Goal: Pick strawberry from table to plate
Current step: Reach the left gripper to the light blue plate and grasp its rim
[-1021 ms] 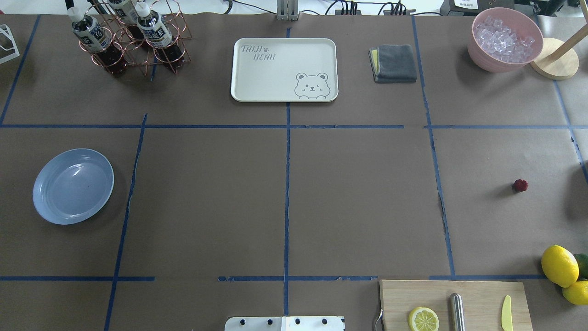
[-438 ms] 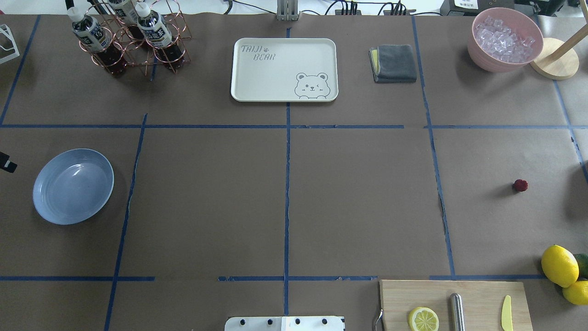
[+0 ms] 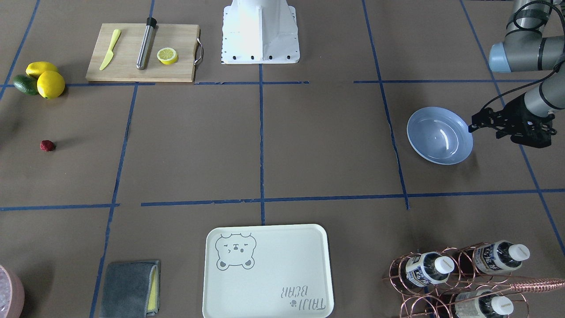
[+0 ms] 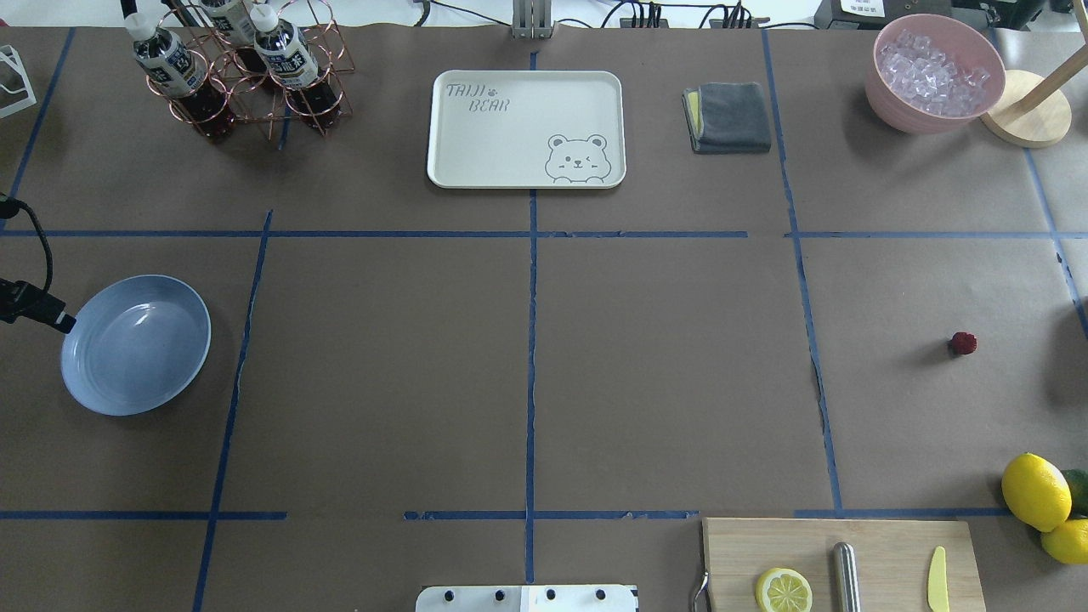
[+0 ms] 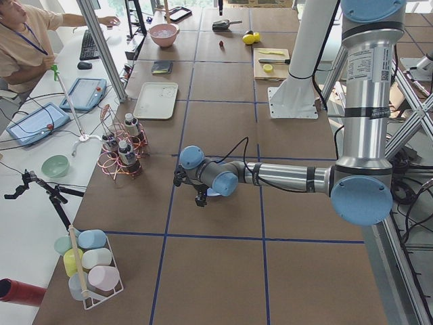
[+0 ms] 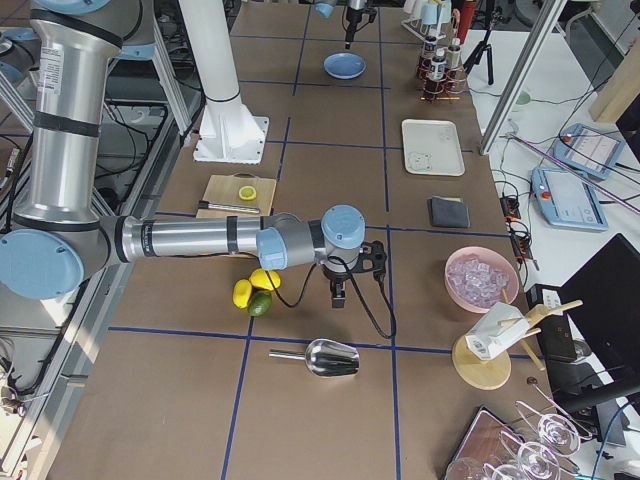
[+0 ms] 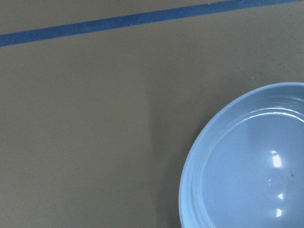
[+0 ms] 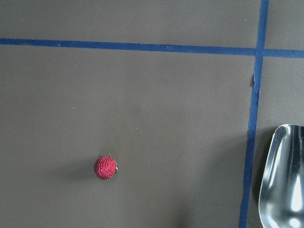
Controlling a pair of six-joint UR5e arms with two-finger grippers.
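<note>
The strawberry (image 4: 962, 342) is a small dark-red berry lying alone on the brown table (image 4: 663, 374) at the right; it also shows in the front view (image 3: 47, 145) and the right wrist view (image 8: 105, 167). The light-blue plate (image 4: 136, 344) sits empty at the far left (image 3: 439, 141) (image 7: 247, 161). My left gripper (image 3: 512, 128) hovers just outside the plate's outer rim (image 4: 34, 304); it is open. My right gripper (image 6: 340, 285) hangs above the strawberry's area; only the side view shows it, and it is open.
A cutting board (image 4: 837, 561) with a lemon half, a steel rod and a yellow knife lies near the base. Lemons (image 4: 1035, 491) and an avocado sit at the right edge, near a metal scoop (image 8: 285, 175). At the far side stand a bear tray (image 4: 527, 127), grey cloth (image 4: 729, 116), ice bowl (image 4: 935, 72) and bottle rack (image 4: 246, 68).
The left gripper has come in from the left edge of the overhead view and now reaches the plate's outer rim. The strawberry and the plate have not moved.
</note>
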